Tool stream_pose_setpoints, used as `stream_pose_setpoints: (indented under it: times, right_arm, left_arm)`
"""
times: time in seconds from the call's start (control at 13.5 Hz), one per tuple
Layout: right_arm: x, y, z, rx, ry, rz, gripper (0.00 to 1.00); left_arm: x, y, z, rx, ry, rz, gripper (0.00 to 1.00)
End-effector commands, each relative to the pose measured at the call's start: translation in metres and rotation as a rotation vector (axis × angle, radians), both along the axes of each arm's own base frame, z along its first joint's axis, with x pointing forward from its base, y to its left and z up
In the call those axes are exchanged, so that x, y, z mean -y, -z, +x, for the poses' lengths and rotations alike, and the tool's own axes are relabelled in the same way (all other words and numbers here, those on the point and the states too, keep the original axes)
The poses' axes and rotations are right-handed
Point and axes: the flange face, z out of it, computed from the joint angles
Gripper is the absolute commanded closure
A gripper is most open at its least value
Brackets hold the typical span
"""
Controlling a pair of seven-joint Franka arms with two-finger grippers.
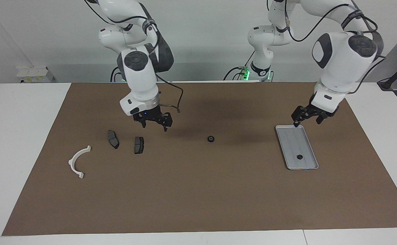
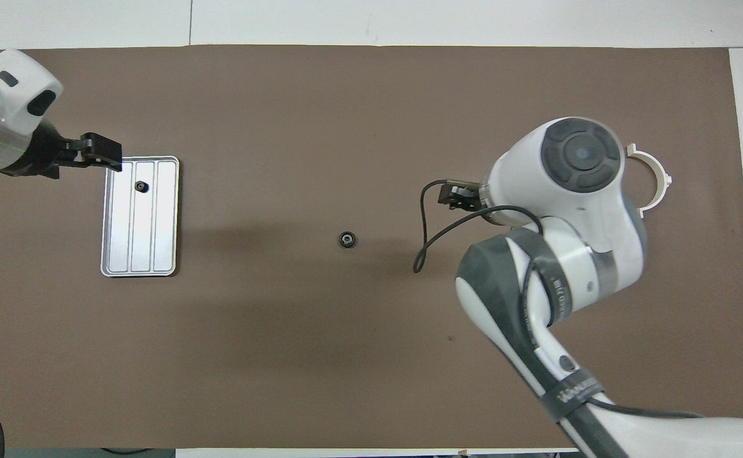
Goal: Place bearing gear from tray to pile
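**One gear midway, one still in the tray**

At the facing view's right, the left end effector (image 1: 308,116) hovers spread over the flat ribbed silver-grey metal tray (image 1: 288,141), whose lower end holds a small black bearing gear (image 1: 299,157). Best descend squarely over it. A second black gear (image 1: 211,139) lies mid-worktop; the right end effector (image 1: 154,121), spread, hangs above the dark grey pad pieces (image 1: 138,145).

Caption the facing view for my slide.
Left gripper over the tray's rim, one bearing gear inside, another mid-mat; right gripper above the brake pads.
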Motion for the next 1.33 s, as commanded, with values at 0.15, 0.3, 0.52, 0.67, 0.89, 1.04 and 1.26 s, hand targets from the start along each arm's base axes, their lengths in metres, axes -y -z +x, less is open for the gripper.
stream_pose_setpoints:
  times: [0.15,0.3,0.52,0.67,0.89,1.04,1.26]
  right_arm:
    - [-0.107,0.021,-0.002,0.029,0.121,-0.006,0.03]
    - [-0.155,0.05,-0.006,0.035,0.12,-0.049,0.04]
    - [-0.19,0.102,0.012,0.046,0.209,-0.08,0.05]
    - [-0.2,0.112,0.012,0.061,0.23,-0.051,0.07]
    - [-0.212,0.122,0.004,0.067,0.237,-0.022,0.08]
    - [-0.219,0.135,-0.004,0.063,0.228,-0.025,0.08]
    - [-0.213,0.149,-0.009,0.045,0.219,-0.042,0.09]
  left_arm:
    - [-0.044,0.08,0.022,0.033,0.042,-0.022,0.0]
    - [-0.041,0.123,0.029,0.055,0.044,-0.025,0.0]
    - [-0.035,0.173,0.027,0.106,0.045,-0.028,0.0]
    - [-0.034,0.186,0.026,0.103,0.046,-0.03,0.0]
    - [-0.024,0.205,0.019,0.118,0.045,-0.033,0.0]
    - [-0.006,0.214,0.014,0.122,0.036,-0.037,0.0]
    - [-0.006,0.216,0.01,0.105,0.035,-0.037,0.0]
